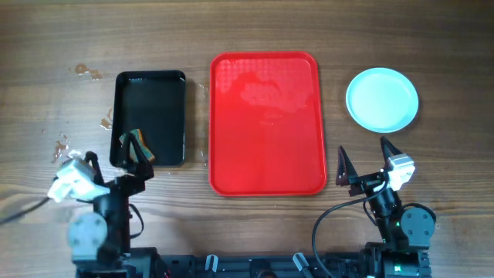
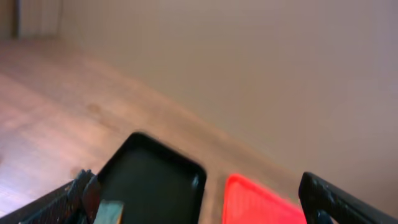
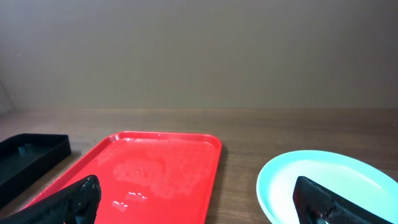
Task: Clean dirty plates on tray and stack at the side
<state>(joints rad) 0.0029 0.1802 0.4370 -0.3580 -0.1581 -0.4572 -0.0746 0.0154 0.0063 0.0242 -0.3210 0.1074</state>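
The red tray (image 1: 267,166) lies in the middle of the table with no plates on it, only wet smears; it also shows in the right wrist view (image 3: 186,162) and the left wrist view (image 2: 255,202). A pale-blue plate (image 1: 382,99) sits on the table to the right of the tray, clean on top; I cannot tell whether others lie beneath it. It shows in the right wrist view (image 3: 323,177). My right gripper (image 1: 366,157) is open and empty, below the plate (image 3: 199,199). My left gripper (image 1: 136,164) is open at the black tray's near end (image 2: 202,205).
A black tray (image 1: 150,96) lies left of the red tray, also in the left wrist view (image 2: 149,180). A green and orange sponge (image 1: 139,145) lies at its near end, by my left finger (image 2: 111,211). Small brown spills (image 1: 86,72) lie on the far left.
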